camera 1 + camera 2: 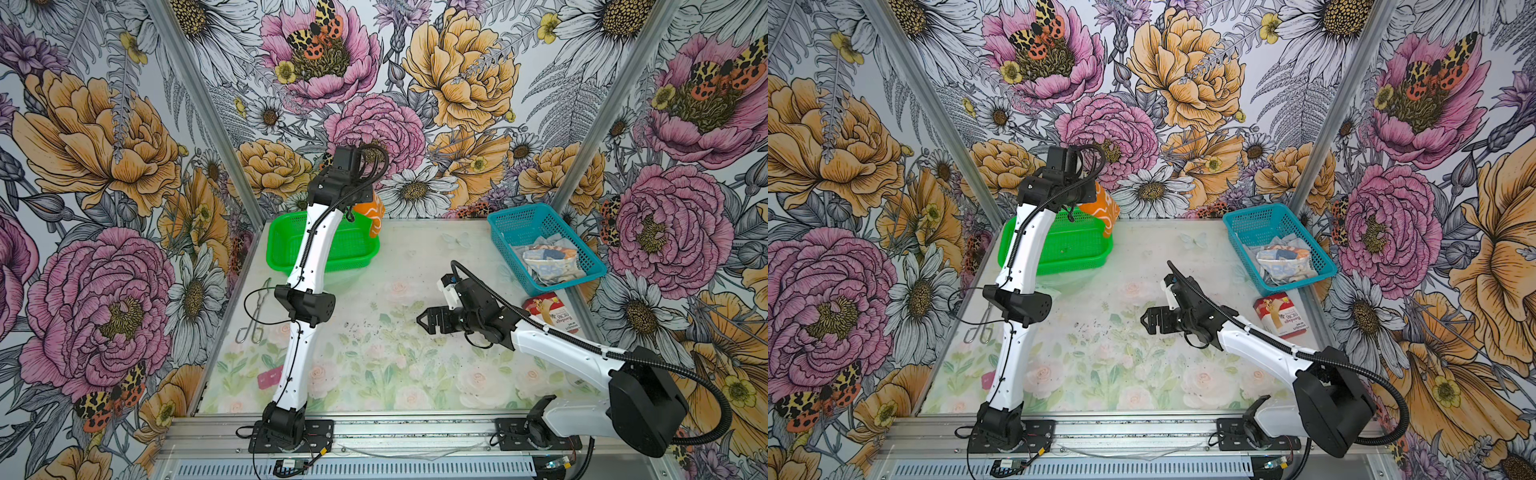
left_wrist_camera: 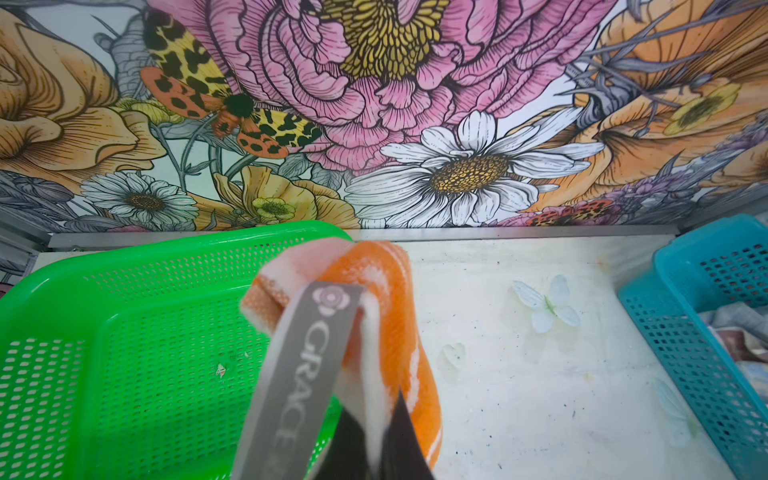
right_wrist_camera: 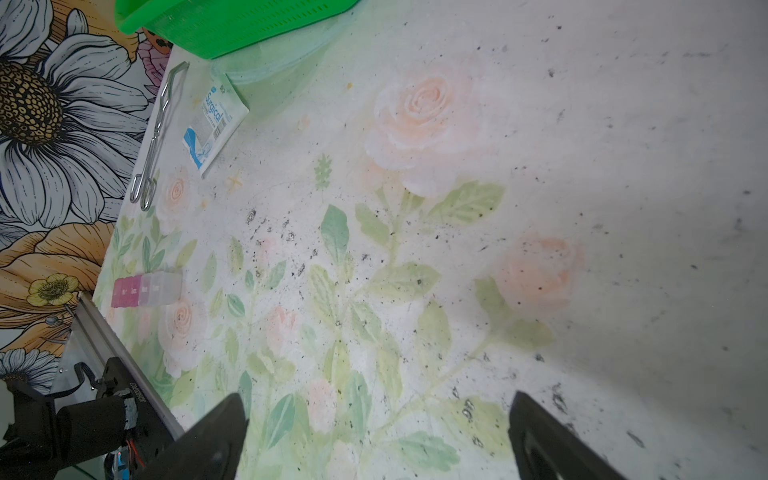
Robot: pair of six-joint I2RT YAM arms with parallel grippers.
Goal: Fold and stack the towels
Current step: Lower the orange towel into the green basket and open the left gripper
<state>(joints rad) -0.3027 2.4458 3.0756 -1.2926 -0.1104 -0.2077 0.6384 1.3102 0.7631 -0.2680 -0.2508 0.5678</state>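
Observation:
An orange towel with white outlines (image 1: 371, 214) (image 1: 1102, 208) hangs bunched in the air at the back, over the right rim of the green basket (image 1: 276, 247). My left gripper (image 2: 376, 440) is shut on a white fold of it (image 2: 395, 299), and a grey label reading GRACE (image 2: 307, 357) dangles beside the fingers. My right gripper (image 1: 424, 320) (image 1: 1148, 321) (image 3: 376, 399) hovers open over the middle of the table with nothing between its fingers. A crumpled heap of light grey, orange and blue material (image 1: 548, 259) lies in the teal basket (image 1: 519, 212); it looks like cloth.
Metal forceps (image 1: 253, 320) and a white-blue sachet (image 3: 214, 124) lie by the left edge. A pink pill box (image 1: 270, 376) sits nearer the front left. A red-white carton (image 1: 552, 311) lies at the right edge in front of the teal basket.

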